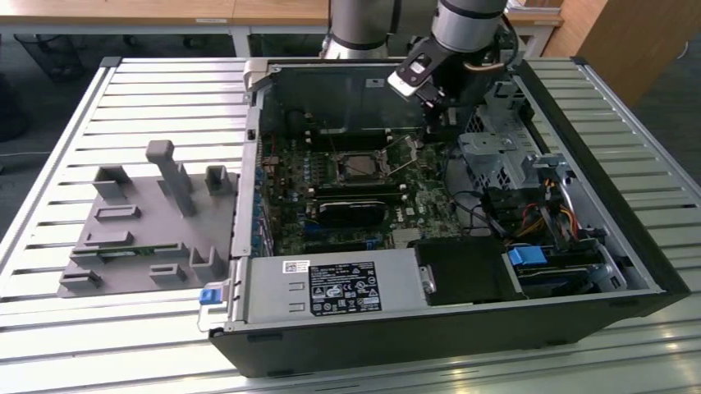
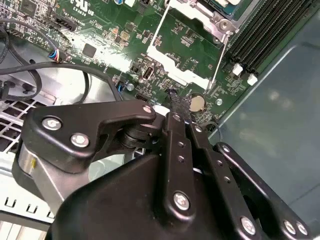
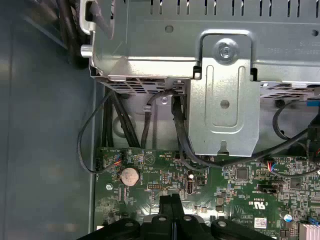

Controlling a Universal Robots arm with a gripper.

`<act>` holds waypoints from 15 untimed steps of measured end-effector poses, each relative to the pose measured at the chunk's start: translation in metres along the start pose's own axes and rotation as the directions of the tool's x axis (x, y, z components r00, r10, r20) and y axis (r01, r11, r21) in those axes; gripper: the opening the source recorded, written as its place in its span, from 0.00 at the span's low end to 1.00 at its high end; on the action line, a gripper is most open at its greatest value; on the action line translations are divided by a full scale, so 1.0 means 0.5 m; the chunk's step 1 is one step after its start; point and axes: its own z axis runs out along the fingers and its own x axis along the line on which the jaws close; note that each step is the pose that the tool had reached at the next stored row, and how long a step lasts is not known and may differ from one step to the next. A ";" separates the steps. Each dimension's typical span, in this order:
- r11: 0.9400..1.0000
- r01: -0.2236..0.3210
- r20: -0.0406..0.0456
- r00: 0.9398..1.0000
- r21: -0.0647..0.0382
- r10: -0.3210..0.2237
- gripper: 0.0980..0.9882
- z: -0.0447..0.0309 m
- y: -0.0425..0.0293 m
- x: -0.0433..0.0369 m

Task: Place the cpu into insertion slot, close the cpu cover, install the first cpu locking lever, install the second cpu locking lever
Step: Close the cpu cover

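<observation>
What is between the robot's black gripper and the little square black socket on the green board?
In the second wrist view, the thin silver metal cover frame, flipped open, is between the black gripper and the square black socket.

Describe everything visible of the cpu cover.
The cpu cover, a thin silver metal square frame, shows green circuit board through its cut-out centre. It stands swung open, tilted away from the square black insertion slot. The black pincer sits close to its free edge; contact cannot be judged.
</observation>
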 end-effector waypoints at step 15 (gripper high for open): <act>1.000 0.000 0.000 1.000 0.000 0.000 0.01 0.021 0.000 -0.001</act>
